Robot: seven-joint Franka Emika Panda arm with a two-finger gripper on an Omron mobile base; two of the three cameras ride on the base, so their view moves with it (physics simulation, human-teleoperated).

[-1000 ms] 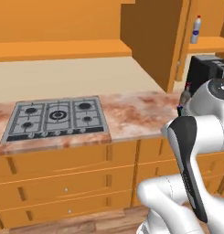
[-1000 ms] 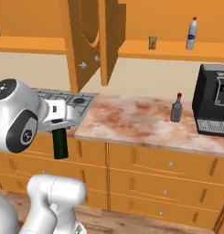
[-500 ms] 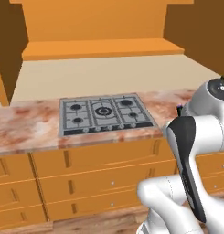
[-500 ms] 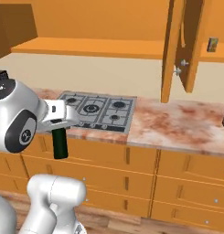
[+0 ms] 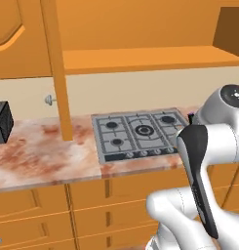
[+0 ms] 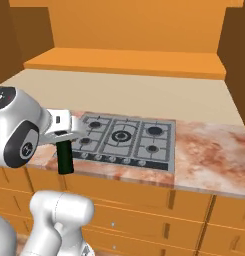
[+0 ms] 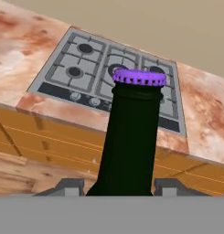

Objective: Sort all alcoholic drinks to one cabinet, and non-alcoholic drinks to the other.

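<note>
A: The beer bottle [image 7: 131, 137] is seen clamped in the gripper [image 7: 117, 186], dark green-black glass with the purple cap [image 7: 139, 77] at the top of its neck.

B: And in the right base view the bottle [image 6: 65, 157] is carried upright, off the counter, just in front of the counter's [image 6: 209, 150] front edge, near the left end of the gas hob [image 6: 125, 140].

A: The fingers [image 7: 70, 186] are pressed against the bottle's body on either side, high on it.

B: Through the hand camera, the hob [image 7: 109, 68] and the mottled reddish counter [image 7: 205, 119] are seen behind the bottle, with wooden drawer fronts [image 7: 49, 141] beneath.

A: From the left base view, an open cabinet door [image 5: 55, 68] is seen edge-on above the counter, and a dark box-shaped appliance [image 5: 1, 122] is parked at the far left.

B: A shelf [image 6: 124, 62] is seen over the hob.
</note>
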